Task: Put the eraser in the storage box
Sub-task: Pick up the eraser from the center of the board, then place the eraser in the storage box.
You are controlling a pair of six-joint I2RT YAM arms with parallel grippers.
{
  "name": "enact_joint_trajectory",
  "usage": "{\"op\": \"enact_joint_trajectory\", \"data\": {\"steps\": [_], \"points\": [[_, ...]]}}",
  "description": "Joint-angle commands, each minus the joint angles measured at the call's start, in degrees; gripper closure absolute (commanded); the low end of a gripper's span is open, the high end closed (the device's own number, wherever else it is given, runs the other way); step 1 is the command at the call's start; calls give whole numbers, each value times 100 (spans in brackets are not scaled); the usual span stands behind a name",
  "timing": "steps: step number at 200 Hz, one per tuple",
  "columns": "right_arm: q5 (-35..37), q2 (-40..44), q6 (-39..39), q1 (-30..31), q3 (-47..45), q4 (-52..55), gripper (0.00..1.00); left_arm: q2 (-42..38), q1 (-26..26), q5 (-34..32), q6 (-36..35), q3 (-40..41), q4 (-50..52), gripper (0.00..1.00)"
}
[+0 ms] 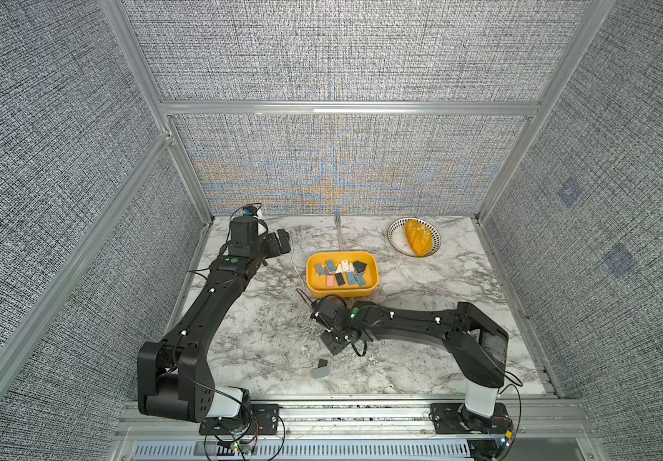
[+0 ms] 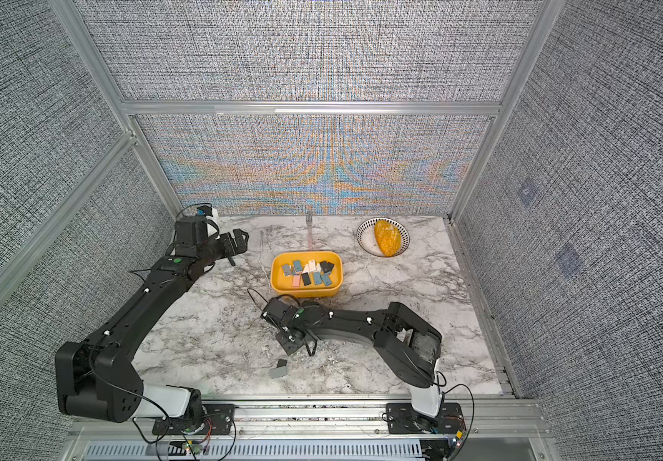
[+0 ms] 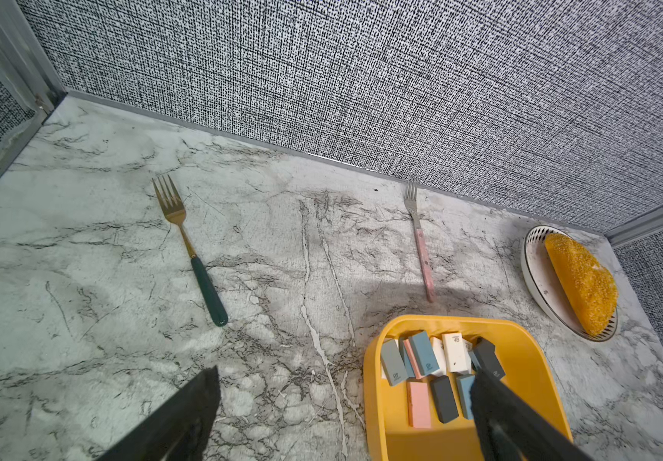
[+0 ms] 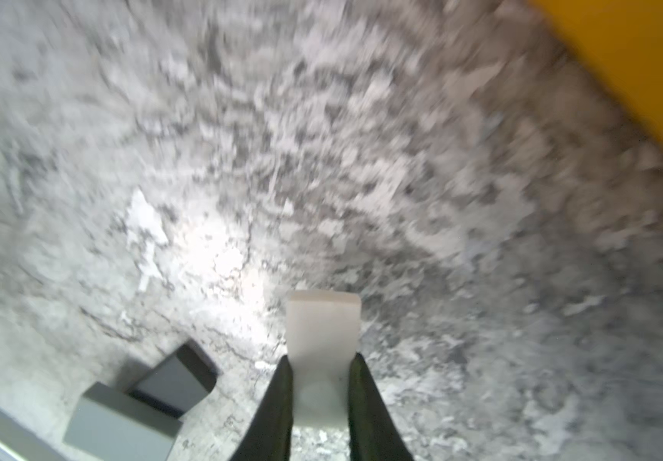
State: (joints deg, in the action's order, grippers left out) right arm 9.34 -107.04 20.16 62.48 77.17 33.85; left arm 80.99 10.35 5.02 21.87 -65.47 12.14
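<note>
Near the storage box [image 4: 641, 60] edge, right hand [image 4: 321, 357] clamps a white eraser [image 4: 323, 323] over open marble [image 4: 242, 159]; left hand [image 3: 345, 373] spread apart.

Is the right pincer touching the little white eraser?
Touching. The right wrist view shows the right pincer shut on the white eraser, squeezing it from both sides.

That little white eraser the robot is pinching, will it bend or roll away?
Probably stiff: the white eraser sticks straight out of the right gripper without drooping. Likely light, being a small block. It shouldn't roll, since its faces look flat, like the grey eraser resting on the table.
</note>
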Motion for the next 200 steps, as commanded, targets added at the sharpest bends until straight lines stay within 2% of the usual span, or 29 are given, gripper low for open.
{"op": "enact_joint_trajectory", "data": {"steps": [1,55,109,155,200], "points": [[460,45,-156,-190,348,122,80,38,-12,25,-7,-69,-107,0],[915,-313,-617,-1040,1407,-231,80,156,-11,95,6,-203,-98,0],[784,-1294,-1164,-1905,2520,-482,80,250,-6,80,-19,-299,-45,0],[522,-1979,-1329,-2165,3057,-572,80,369,-15,52,-37,-387,-11,0],[242,-2514,-1366,-2179,3570,-512,80,459,-15,50,-69,-475,51,0]]}}
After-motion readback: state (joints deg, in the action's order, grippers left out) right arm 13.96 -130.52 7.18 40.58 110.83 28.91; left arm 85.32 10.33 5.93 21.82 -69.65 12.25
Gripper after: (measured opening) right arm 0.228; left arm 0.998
